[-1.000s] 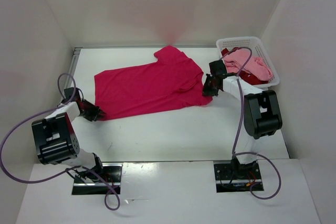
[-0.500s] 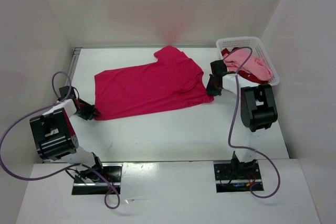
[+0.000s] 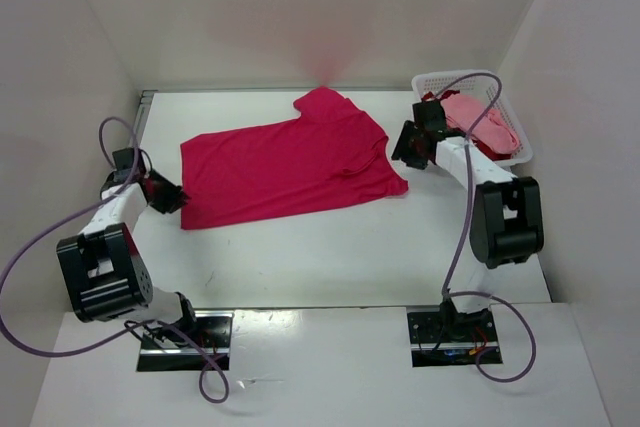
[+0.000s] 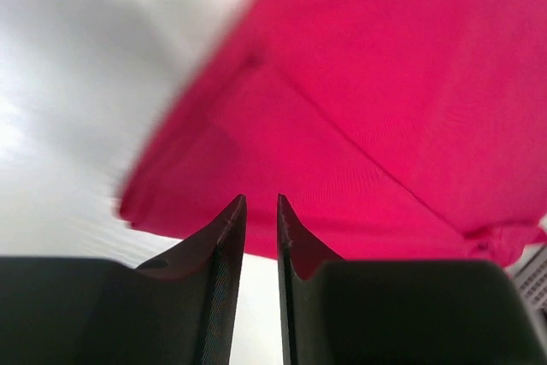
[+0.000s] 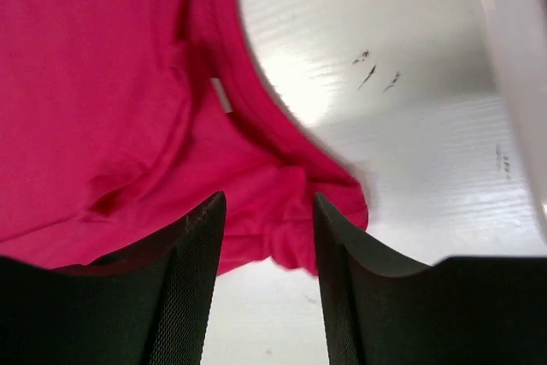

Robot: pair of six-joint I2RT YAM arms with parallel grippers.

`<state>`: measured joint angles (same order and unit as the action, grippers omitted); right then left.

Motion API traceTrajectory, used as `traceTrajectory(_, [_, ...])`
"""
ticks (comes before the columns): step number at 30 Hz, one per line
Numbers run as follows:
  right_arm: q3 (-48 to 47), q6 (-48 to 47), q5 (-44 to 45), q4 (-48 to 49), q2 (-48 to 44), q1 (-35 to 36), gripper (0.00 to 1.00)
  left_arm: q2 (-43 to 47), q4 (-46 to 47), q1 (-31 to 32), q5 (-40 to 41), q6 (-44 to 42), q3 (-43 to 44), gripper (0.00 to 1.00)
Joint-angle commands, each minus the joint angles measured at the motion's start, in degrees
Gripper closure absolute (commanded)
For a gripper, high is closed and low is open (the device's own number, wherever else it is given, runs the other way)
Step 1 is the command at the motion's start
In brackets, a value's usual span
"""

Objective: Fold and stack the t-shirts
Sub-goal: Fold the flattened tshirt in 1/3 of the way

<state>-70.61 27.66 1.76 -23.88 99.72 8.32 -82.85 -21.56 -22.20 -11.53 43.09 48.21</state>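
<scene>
The bright magenta-pink t-shirt [image 3: 290, 167] lies spread flat on the white table, neck to the right. My left gripper [image 3: 172, 197] is low at the shirt's near-left corner. In the left wrist view its jaws [image 4: 260, 203] stand a narrow gap apart with only table between them and the shirt's hem [image 4: 385, 83] just beyond. My right gripper [image 3: 403, 147] hovers at the shirt's right edge, open [image 5: 267, 203], and the bunched corner [image 5: 299, 228] lies free on the table past its fingertips. The light pink t-shirt [image 3: 480, 122] and the dark red one [image 3: 497, 152] lie in the basket.
A white perforated basket [image 3: 455, 74] stands at the back right corner, close behind my right arm. White walls enclose the table on the left, back and right. Bare table [image 3: 320, 257] stretches between the shirt and the arm bases.
My right gripper has opened and let go of the shirt's right corner, which dropped flat. It drew back toward the basket. My left gripper shifted a little back along the shirt's left edge.
</scene>
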Motion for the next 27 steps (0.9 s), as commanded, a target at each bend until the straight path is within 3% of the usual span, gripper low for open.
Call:
traceTrajectory(1, [1.8,1.0,2.5,-1.6,-8.6,0.0,0.49,3.9,-0.9,6.1,-0.2,-2.3,2.7,0.72])
traceTrajectory(6, [8.9,2.5,0.7,-0.5,-8.7,0.0,0.67,4.7,2.8,20.2,-0.9,3.2,1.4,0.69])
traceTrajectory(7, [9.5,3.0,0.7,-0.5,-8.1,0.0,0.67,4.2,3.9,25.0,-0.9,5.5,1.4,0.68])
traceTrajectory(13, [8.8,3.0,0.0,-0.7,-6.1,0.0,0.62,-6.8,6.7,37.5,0.3,8.0,8.1,0.68])
traceTrajectory(21, [10.1,3.0,-1.9,0.3,-3.0,0.6,0.63,-13.0,8.9,38.2,1.8,7.8,7.3,0.68])
traceTrajectory(24, [8.7,3.0,-2.5,0.3,-0.5,0.6,0.66,-13.5,8.9,36.9,1.8,7.3,6.6,0.68])
traceTrajectory(27, [8.2,3.0,-3.0,0.9,0.7,0.6,0.77,-14.0,8.9,36.3,1.8,6.7,5.4,0.68])
